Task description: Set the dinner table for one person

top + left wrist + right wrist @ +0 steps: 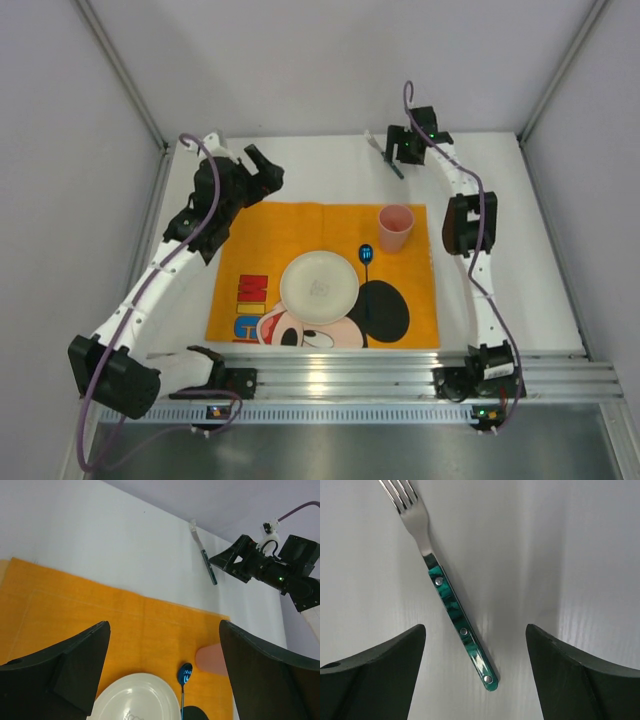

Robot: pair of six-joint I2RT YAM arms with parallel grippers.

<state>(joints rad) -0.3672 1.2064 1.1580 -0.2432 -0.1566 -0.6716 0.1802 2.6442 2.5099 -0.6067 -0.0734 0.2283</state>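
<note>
While right end effector (475,630) gapes wide | dinner table (580,555) beneath | fork (454,617) lies between jaws

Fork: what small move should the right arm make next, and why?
Probably lower the right gripper and close on the fork handle: its jaws stand open either side of it, and the fork lies on bare table, off the mat.

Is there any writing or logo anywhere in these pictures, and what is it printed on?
"MI": big coloured letters, lying sideways on the orange mat; the letters after them run beside and under the plate and cannot be read for sure.
A faint mark in the middle of the plate: too small to read.
The fork, cup and spoon show no text.
</note>
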